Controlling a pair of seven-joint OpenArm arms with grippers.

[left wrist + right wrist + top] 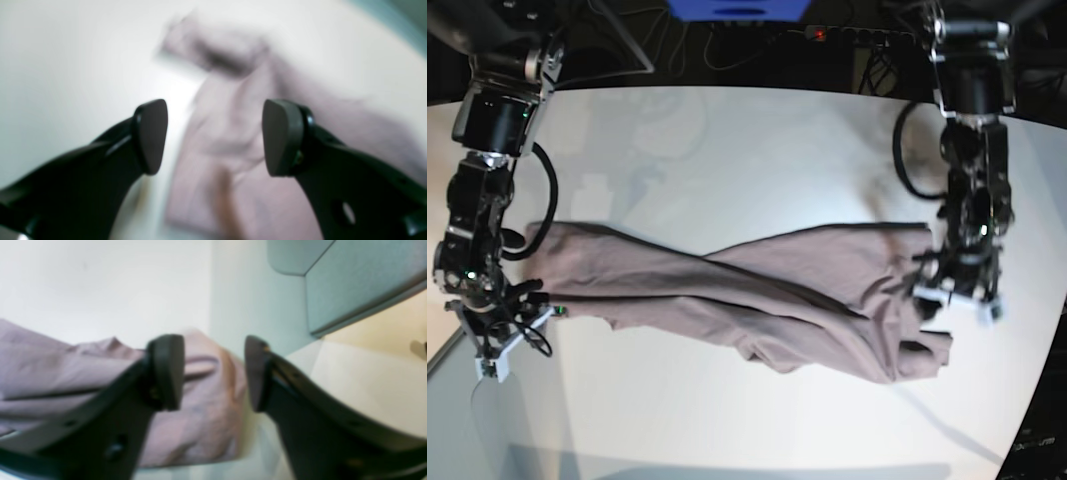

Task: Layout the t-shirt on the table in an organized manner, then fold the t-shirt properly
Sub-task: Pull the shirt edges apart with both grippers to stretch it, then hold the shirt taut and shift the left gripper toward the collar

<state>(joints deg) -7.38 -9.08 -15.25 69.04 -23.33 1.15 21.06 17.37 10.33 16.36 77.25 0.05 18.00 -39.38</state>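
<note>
Where the left wrist view looks down, the left gripper (pixel 213 136) stands open, empty, above the blurred shirt (pixel 233 140). Right wrist view: right gripper (pixel 213 373) parted, nothing held, beside cloth. Base view: shirt stretched, twisted and creased across the table (pixel 727 150); layout unfinished, folding not begun.

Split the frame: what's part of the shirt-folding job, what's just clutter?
Job:
- dusty mauve cotton t-shirt, stretched and twisted
- big white smooth table
- left gripper, open
- right gripper, open

Clutter:
- blue box behind the table
- black cables beside it
</note>
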